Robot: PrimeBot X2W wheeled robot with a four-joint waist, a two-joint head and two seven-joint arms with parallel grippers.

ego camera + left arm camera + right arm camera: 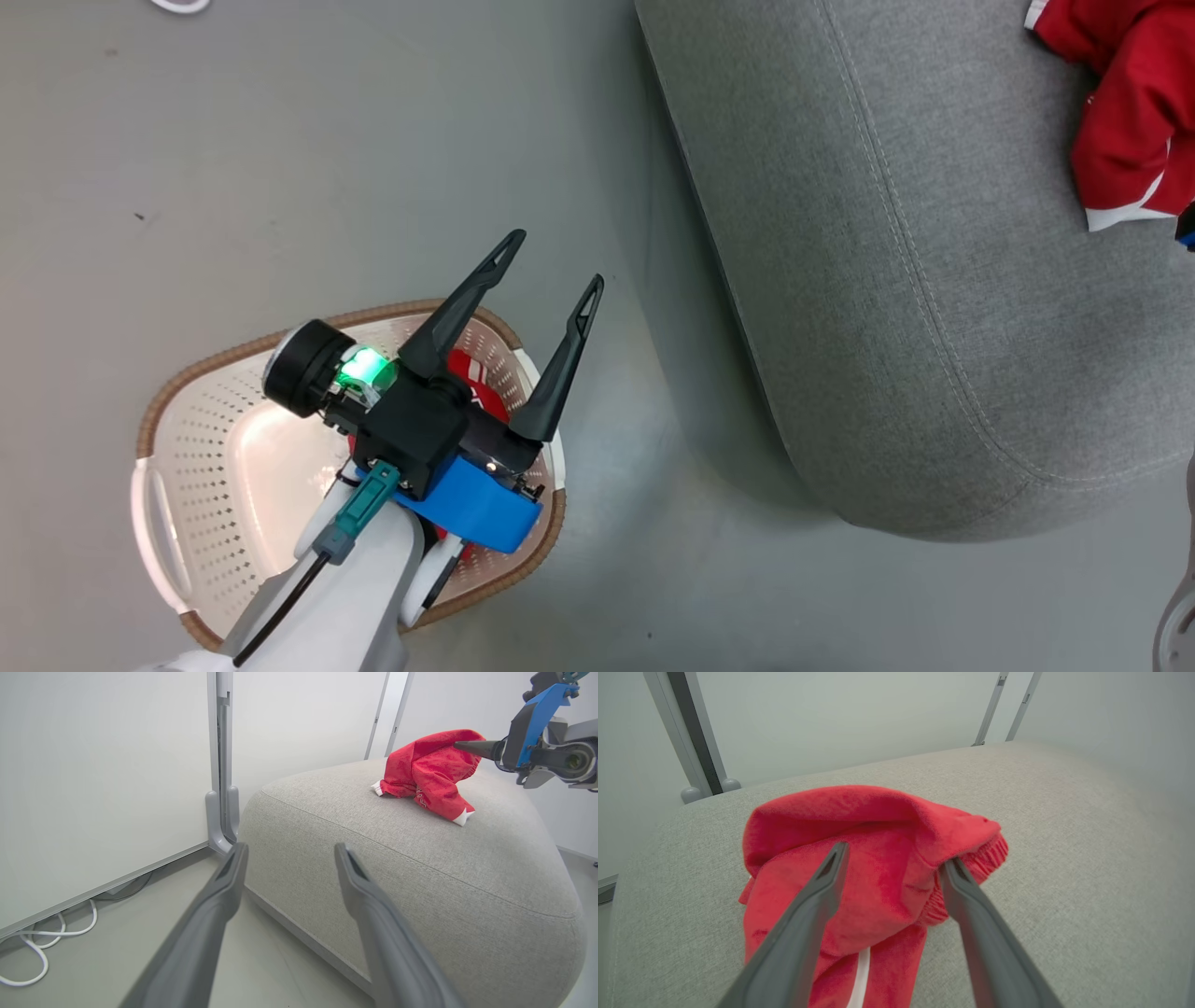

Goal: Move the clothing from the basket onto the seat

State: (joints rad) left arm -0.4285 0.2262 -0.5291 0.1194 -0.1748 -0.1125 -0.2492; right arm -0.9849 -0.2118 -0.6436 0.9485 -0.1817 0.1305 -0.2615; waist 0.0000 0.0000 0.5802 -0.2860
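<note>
Lying on seat [1064, 812], garment [878, 826] points perhaps toward right jaws; both jaws wide.

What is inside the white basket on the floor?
A bit of red clothing with white marks shows inside the basket. The robot's left arm and its fingers cover the rest of it, so its full shape is hidden.

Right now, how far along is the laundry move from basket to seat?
Done: one red garment lies on the seat, with the right gripper open at it. In hand: nothing; the left gripper hangs open over the basket. Left: the red jersey inside it.
</note>
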